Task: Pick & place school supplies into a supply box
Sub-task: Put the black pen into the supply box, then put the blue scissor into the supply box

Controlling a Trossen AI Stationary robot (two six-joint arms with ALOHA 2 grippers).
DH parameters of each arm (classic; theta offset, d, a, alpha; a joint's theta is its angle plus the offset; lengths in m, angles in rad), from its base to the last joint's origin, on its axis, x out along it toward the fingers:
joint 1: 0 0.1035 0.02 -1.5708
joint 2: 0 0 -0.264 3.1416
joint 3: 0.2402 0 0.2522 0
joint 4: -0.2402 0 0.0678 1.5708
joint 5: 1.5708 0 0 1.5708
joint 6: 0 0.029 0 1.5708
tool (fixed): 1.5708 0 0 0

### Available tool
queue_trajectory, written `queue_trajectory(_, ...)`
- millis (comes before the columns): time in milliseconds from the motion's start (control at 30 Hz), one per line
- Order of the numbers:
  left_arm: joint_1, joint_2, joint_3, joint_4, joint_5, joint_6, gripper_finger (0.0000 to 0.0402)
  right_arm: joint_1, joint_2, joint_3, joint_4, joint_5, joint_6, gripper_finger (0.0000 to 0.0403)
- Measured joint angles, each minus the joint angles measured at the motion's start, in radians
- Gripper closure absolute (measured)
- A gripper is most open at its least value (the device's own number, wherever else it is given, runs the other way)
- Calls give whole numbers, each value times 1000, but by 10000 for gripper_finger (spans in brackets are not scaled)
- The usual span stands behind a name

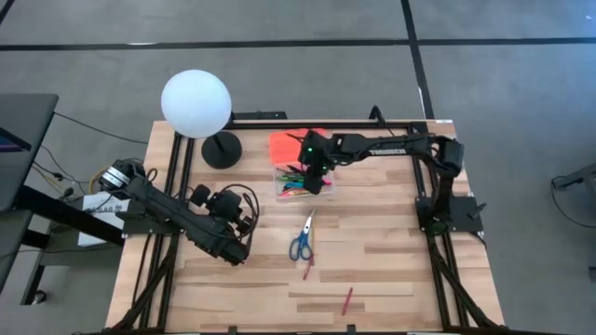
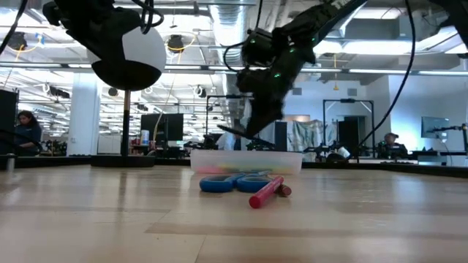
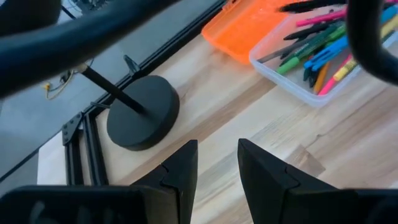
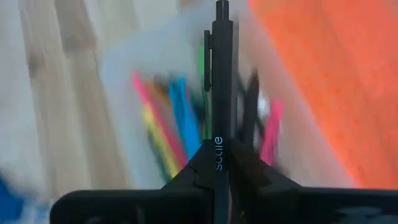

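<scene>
Nearest the front edge in the high view: a red pencil [image 1: 347,300] lies loose on the wood, well apart from both arms. Further in, a second red pen [image 1: 307,271] sits just beside the blue handles of the scissors; in the low view the same pen and scissors lie in front of the box. Left gripper [image 3: 217,163] hangs over bare table left of the scissors, jaws narrow with a gap, nothing between them, pointing toward the lamp base [image 3: 143,112]; this arm waits. Farther back, right gripper [image 4: 219,163] is clamped on a black pen [image 4: 222,81], held directly above the supply box [image 1: 328,190], the clear tray part, with its orange lid [image 1: 289,147] lying open behind it toward the white globe lamp [image 1: 196,103]. Key relation: the box is straight below the right claw, not off to a side; the pen's long axis runs forward out of the fingers, roughly along the coloured pens [image 4: 168,130] already lying in the tray, so it looks lined up with the box's length. In the low view the pen's end hangs just over the tray rim, slanted, cannot tell if touching. Judgement: drop phase for this pen, needs only a small lowering and release. Still outside the box: scissors and two red pieces, all nearer the front. Left arm is farther from the scissors, right arm is busy at the box. Risk: the slanted pen catches the rim or rolls out.
</scene>
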Motion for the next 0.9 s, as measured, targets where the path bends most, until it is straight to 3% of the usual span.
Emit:
queue_trajectory(667,6,1,0,60,34,42,292,-6,4,5,-34,-1,-1,322)
queue_trajectory(900,6,1,0,286,59,123,292,12,-54,4,-55,-10,1,299)
